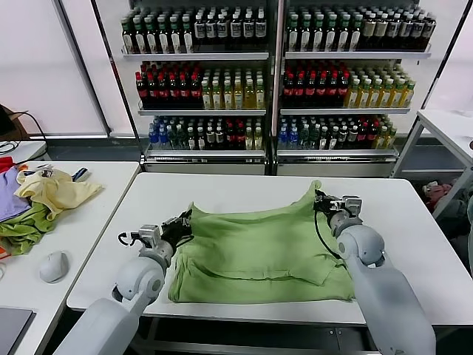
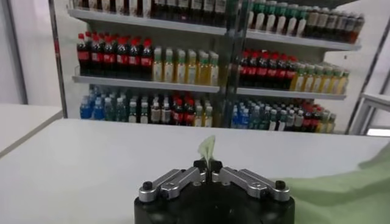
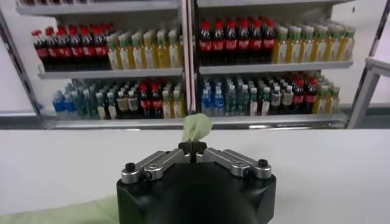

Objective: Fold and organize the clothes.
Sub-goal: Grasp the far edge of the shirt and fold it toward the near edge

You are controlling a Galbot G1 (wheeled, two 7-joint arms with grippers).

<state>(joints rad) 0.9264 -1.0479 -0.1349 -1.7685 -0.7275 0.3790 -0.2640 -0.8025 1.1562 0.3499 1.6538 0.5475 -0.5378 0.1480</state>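
The light green shirt (image 1: 259, 248) lies partly folded on the white table (image 1: 222, 188), its near half doubled over. My left gripper (image 1: 185, 220) is shut on the shirt's left edge and holds it well above the table. In the left wrist view a strip of green cloth (image 2: 207, 148) sticks out between the shut fingers of the left gripper (image 2: 208, 168). My right gripper (image 1: 319, 199) is shut on the far right corner, lifting it into a peak. The right wrist view shows green cloth (image 3: 197, 126) pinched in the right gripper (image 3: 193, 147). Collar, buttons and print are hidden.
A side table (image 1: 96, 192) on the left holds a pale yellow garment (image 1: 55, 191), purple and darker green garments (image 1: 18, 214) and a grey mouse (image 1: 53, 266). Shelves of bottled drinks (image 1: 273, 74) stand behind. Another white table (image 1: 451, 126) is at the right.
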